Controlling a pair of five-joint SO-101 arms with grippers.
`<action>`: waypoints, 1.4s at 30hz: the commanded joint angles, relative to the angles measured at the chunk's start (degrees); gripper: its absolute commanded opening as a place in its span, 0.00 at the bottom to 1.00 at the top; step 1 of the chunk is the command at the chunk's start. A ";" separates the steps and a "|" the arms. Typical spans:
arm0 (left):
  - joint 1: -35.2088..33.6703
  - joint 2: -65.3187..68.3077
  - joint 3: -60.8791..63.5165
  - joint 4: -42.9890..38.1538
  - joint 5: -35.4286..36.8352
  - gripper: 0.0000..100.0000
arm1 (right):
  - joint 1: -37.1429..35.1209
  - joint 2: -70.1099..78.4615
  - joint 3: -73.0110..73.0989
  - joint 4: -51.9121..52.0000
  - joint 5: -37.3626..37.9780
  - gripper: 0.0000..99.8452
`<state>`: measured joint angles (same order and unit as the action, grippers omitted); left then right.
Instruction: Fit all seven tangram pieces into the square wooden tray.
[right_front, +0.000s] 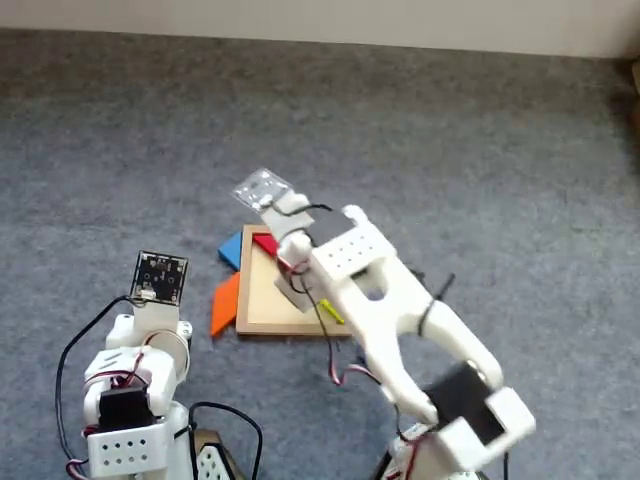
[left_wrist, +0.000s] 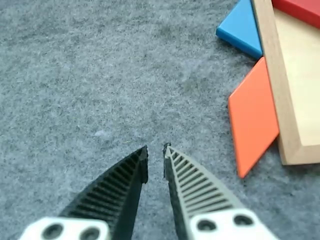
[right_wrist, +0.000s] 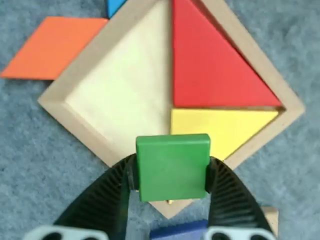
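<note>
- Two pieces lie seated in the wooden tray (right_wrist: 50, 100): a red triangle (right_wrist: 210, 70) and a yellow triangle (right_wrist: 220, 127), edge to edge along one side of the frame.
- Right gripper (right_wrist: 171, 172) is clamped on the green square (right_wrist: 172, 155), pads on two opposite straight edges. The square hangs over the tray's corner just beside the yellow triangle. We cannot tell whether it touches the floor.
- Left gripper (left_wrist: 155, 150) sits over bare carpet, well apart from the tray, its jaws nearly closed on nothing.
- Outside the frame, an orange parallelogram (left_wrist: 252, 120) lies against the rim, with a blue triangle (left_wrist: 242, 30) just beside it. A dark blue piece (right_wrist: 177, 231) shows under the right gripper.
- Handling, as we judge it: the square looks rigid, light and flat, with smooth painted faces that could slip. The thin edges give the pads little to bite, so a centred hold across parallel sides seems soundest.
- Fit looks snug, so a tilted piece may ride up on the rim or on a neighbour.
</note>
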<state>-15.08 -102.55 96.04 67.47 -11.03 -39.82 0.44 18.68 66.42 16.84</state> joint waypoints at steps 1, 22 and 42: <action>-0.57 -2.07 1.10 -0.44 0.00 0.07 | -2.51 4.97 -8.04 -0.57 -0.62 0.12; -0.57 -2.07 1.10 -0.44 0.00 0.07 | -5.23 14.11 -11.21 -3.03 -2.81 0.21; -0.57 -2.07 1.10 -0.44 0.00 0.07 | 0.31 3.38 -17.27 10.33 -2.81 0.22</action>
<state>-15.08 -102.55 96.04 67.47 -11.03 -43.52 11.34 5.14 73.63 14.29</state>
